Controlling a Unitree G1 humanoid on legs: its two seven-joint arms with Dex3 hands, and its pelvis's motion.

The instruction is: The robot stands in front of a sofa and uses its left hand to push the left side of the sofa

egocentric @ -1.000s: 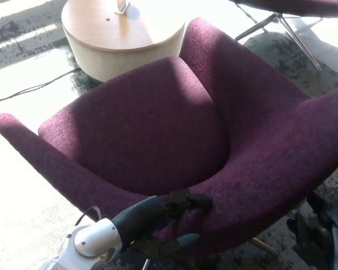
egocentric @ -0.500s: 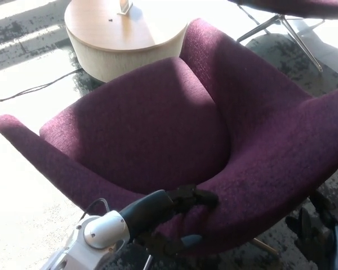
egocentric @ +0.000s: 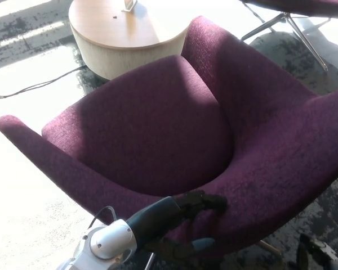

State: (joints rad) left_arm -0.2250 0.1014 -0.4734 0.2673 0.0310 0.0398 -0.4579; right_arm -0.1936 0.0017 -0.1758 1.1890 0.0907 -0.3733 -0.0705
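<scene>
Left hand [egocentric: 186,225] is coming in from the lower left and is bearing on the near armrest of the purple sofa [egocentric: 158,124], a one-seat armchair in textured fabric. Upper fingers [egocentric: 205,201] are lying over the top of the rim; the thumb is sitting below, against the outer face. The hand is hooking the padded edge loosely rather than clenching it: fingers are apart and nothing is being lifted. The sofa is filling the middle of the view, standing on a dark mottled carpet [egocentric: 321,208].

Right hand: only a dark fragment is showing at the bottom right corner. I cannot tell its state.

Risks, as judgement:
- Contact is sitting on a rounded, soft rim. If the push is going upward rather than level, the fingers are likely to be sliding off the top.
- The round wooden side table [egocentric: 118,34] is standing just beyond the seat's far edge. A long shove is probably sending the chair into it and disturbing the small object [egocentric: 128,5] on top.
- The black cable [egocentric: 34,87] is running across the floor to the left. A rotating chair leg may be catching it.
- The push point is off centre, so the chair is more likely pivoting than translating.

Count:
- purple armchair being pushed: 1
- second chair [egocentric: 293,7], partly in view at top right, metal legs: 1
- round table: 1
- cable: 1
- robot hands clearly visible: 1
</scene>
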